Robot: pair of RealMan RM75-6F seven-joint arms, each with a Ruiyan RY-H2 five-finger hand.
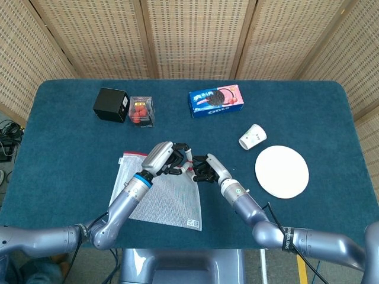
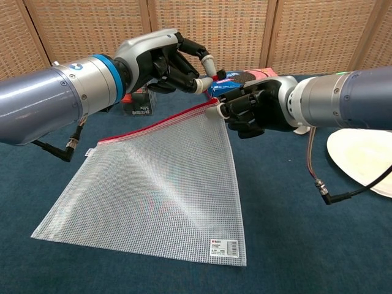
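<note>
Your mesh pouch (image 2: 153, 190) lies near you on the blue table (image 1: 71, 130), its red zipper corner lifted. Your right hand (image 2: 257, 110) pinches that corner; your left hand (image 2: 165, 61) hovers just above it, fingers curled, and you cannot tell whether it grips the zipper pull. The pouch is clear, white-gridded, with a label at its near corner.

"OREO" printed on blue biscuit box (image 1: 217, 101), right of black box (image 1: 111, 105); mesh pouch label (image 2: 223, 247) too small to read.
</note>
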